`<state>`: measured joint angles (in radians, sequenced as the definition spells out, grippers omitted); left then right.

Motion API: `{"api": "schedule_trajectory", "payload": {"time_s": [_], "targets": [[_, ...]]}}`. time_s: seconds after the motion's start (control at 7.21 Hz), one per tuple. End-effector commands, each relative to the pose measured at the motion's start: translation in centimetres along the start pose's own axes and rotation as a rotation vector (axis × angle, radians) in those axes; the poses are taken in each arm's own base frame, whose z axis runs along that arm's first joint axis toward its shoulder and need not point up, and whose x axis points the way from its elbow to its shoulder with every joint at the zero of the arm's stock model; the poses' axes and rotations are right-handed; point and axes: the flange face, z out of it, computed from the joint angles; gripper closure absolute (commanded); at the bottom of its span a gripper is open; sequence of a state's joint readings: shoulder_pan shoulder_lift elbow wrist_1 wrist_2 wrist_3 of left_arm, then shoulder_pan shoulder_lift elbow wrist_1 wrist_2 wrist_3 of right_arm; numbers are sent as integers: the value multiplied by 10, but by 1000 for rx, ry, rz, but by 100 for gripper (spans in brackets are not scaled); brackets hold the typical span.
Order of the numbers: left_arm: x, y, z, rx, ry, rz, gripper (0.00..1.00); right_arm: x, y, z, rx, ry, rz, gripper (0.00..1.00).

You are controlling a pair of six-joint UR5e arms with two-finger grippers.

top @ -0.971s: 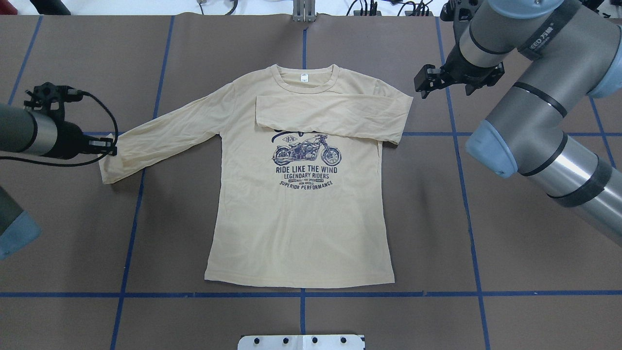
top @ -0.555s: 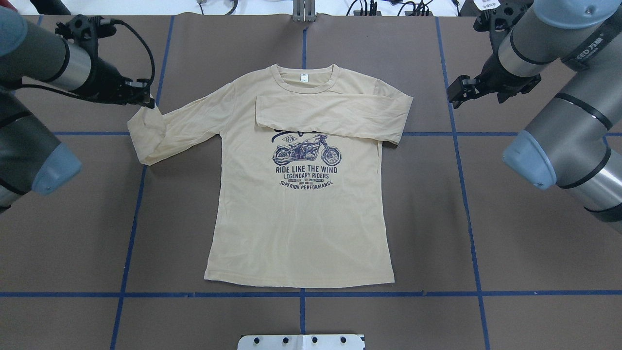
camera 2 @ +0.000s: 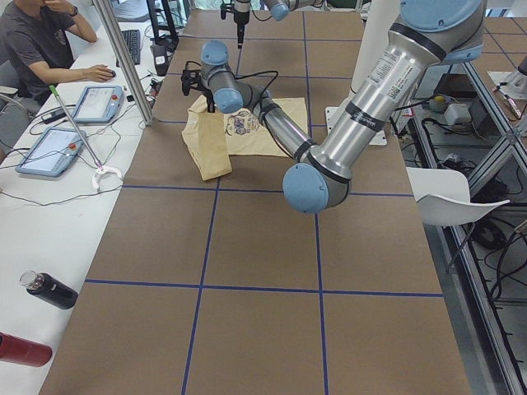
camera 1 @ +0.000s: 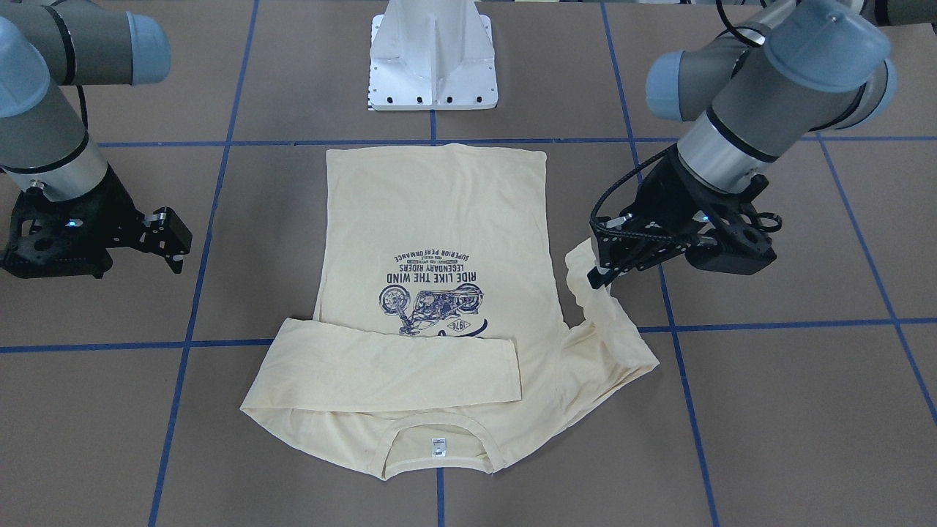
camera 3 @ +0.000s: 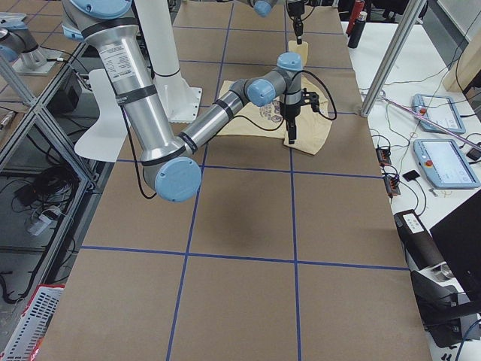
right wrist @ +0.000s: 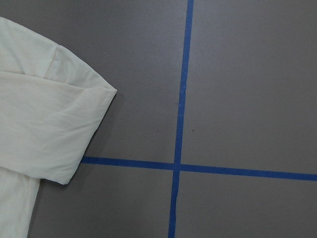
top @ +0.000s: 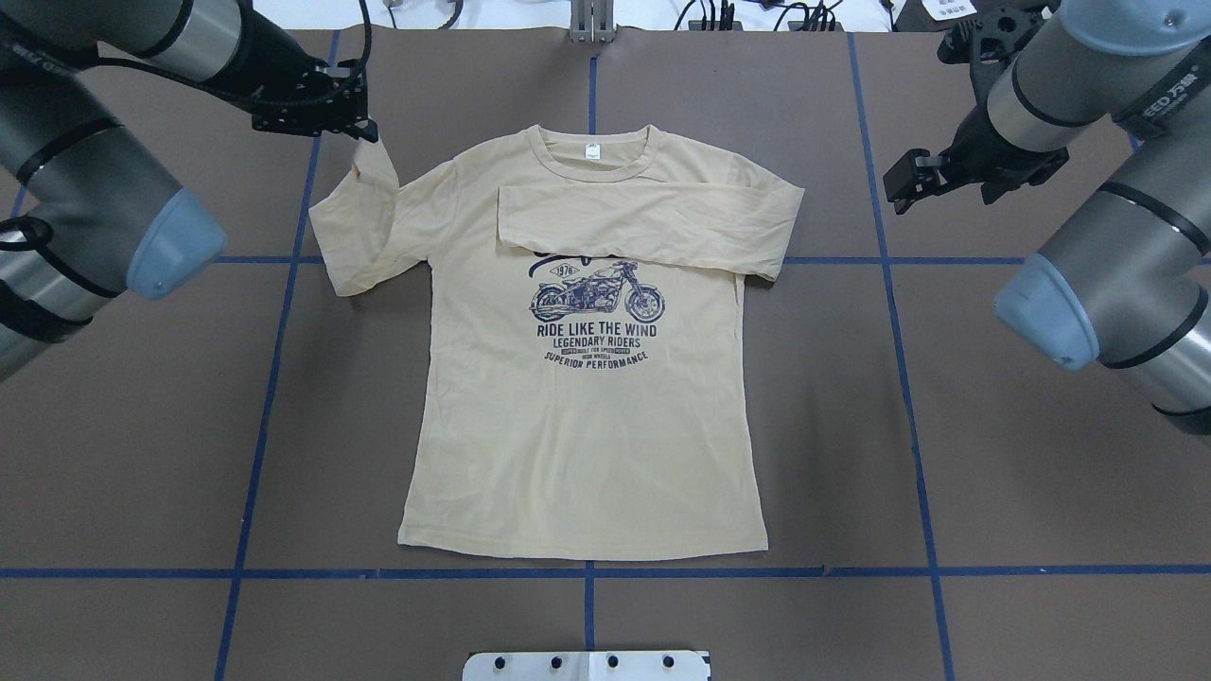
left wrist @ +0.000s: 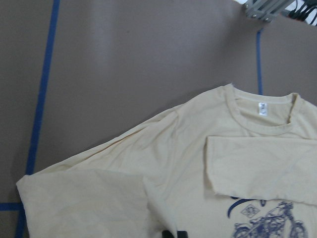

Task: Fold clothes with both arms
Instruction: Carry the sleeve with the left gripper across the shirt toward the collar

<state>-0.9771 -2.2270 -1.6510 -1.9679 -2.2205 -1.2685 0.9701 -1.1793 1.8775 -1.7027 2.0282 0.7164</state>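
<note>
The cream long-sleeved shirt [top: 587, 445] lies flat and face up on the brown table, its navy motorcycle print [top: 596, 298] showing. Its right sleeve [top: 643, 222] is folded across the chest. My left gripper [top: 364, 132] is shut on the cuff of the left sleeve [top: 355, 227] and holds it raised beside the shoulder; the sleeve hangs doubled below it. From the front, the same gripper [camera 1: 596, 278] pinches the cuff. My right gripper [top: 899, 189] hovers open and empty to the right of the folded shoulder, apart from the cloth. The collar [left wrist: 262, 109] shows in the left wrist view.
The white pedestal base [top: 587, 665] stands at the near table edge. Blue tape lines [top: 889, 284] cross the brown surface. A person [camera 2: 41, 41] sits at a side desk with tablets [camera 2: 58, 148], and bottles [camera 2: 49, 290] lie there.
My left gripper has carried the sleeve cuff up off the table and inward toward the collar, doubling the sleeve. My right gripper drew back to the right, away from the folded sleeve.
</note>
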Motion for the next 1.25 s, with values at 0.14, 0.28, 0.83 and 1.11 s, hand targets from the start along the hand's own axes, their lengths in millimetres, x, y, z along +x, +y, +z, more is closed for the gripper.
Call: {"api": "schedule_trajectory", "payload": {"time_s": [0.14,0.28,0.83,1.11], "targets": [[78,19,0,-29,80,-30,100,4,2,3,-8,4,5,0],[97,31,4,-49,99,-36,100,4,1,4,-9,4,5,0],[102,40,55,-94,111,-57,100,6,1,7,-12,9,8,0],[96,28,77,-88,120,-63,100,7,2,7,-13,10,9,0]]}}
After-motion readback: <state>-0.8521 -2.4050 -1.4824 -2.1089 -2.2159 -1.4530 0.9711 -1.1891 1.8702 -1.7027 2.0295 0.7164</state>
